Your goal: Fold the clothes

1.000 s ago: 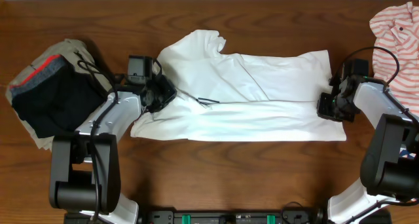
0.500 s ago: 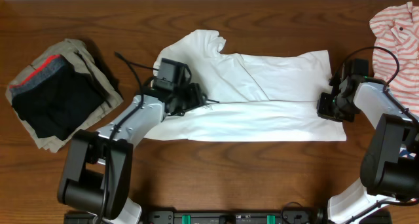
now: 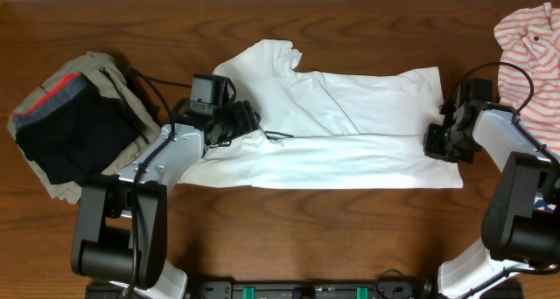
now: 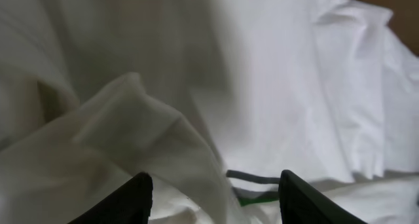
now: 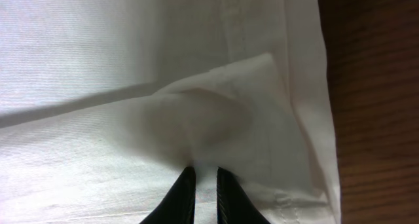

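On the table (image 3: 289,238), the clothes (image 3: 350,133) lay spread left to right across the middle, with the near hem fairly straight. Your right gripper (image 3: 435,143) was nipped together on the garment's right edge, and the fabric puckered at its tips. Your left gripper (image 3: 243,120) hung over the left part of the cloth, its jaws apart above loose folds. Further left sat a pile of dark garments (image 3: 70,128), and in the far right corner lay a striped shirt (image 3: 534,37).
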`<state>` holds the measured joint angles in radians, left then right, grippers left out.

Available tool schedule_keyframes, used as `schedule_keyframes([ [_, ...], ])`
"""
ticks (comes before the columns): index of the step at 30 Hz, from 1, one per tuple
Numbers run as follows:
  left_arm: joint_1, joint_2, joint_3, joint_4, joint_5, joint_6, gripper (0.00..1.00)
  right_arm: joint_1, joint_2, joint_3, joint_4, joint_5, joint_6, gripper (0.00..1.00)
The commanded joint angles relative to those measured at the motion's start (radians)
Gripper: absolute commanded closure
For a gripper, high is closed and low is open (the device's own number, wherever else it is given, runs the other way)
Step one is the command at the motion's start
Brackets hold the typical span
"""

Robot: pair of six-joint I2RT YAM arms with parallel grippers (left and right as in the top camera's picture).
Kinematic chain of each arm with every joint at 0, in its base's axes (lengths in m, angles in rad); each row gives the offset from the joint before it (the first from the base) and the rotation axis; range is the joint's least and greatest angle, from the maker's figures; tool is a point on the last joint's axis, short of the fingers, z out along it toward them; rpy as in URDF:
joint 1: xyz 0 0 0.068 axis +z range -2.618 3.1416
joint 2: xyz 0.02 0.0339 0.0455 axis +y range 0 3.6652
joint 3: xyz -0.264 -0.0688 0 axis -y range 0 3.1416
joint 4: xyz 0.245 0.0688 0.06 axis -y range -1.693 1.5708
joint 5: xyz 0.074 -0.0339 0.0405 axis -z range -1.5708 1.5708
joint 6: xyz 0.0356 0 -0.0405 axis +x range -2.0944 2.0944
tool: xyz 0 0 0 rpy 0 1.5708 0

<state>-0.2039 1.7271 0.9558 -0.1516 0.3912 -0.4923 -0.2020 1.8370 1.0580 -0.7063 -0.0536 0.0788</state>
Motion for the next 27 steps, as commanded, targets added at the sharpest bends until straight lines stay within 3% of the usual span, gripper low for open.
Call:
schedule_keyframes([
  [1,-0.002,-0.009,0.005,0.031,0.091,0.021,0.38,-0.026,0.074,-0.042,-0.005,0.067,-0.013,0.87],
  [6,-0.005,-0.008,0.005,-0.006,0.217,0.013,0.38,-0.026,0.074,-0.042,-0.008,0.068,-0.013,0.87],
  [11,-0.008,-0.008,0.005,-0.108,0.218,0.048,0.38,-0.026,0.074,-0.042,-0.008,0.068,-0.013,0.87],
  [17,-0.008,-0.009,0.005,-0.182,0.093,0.149,0.37,-0.026,0.074,-0.042,-0.009,0.068,-0.013,0.87],
  [23,-0.008,-0.009,0.005,-0.185,0.067,0.152,0.32,-0.026,0.074,-0.042,-0.015,0.068,-0.013,0.87],
  [27,-0.008,-0.046,0.005,-0.185,0.033,0.163,0.14,-0.026,0.074,-0.042,-0.019,0.068,-0.013,0.87],
])
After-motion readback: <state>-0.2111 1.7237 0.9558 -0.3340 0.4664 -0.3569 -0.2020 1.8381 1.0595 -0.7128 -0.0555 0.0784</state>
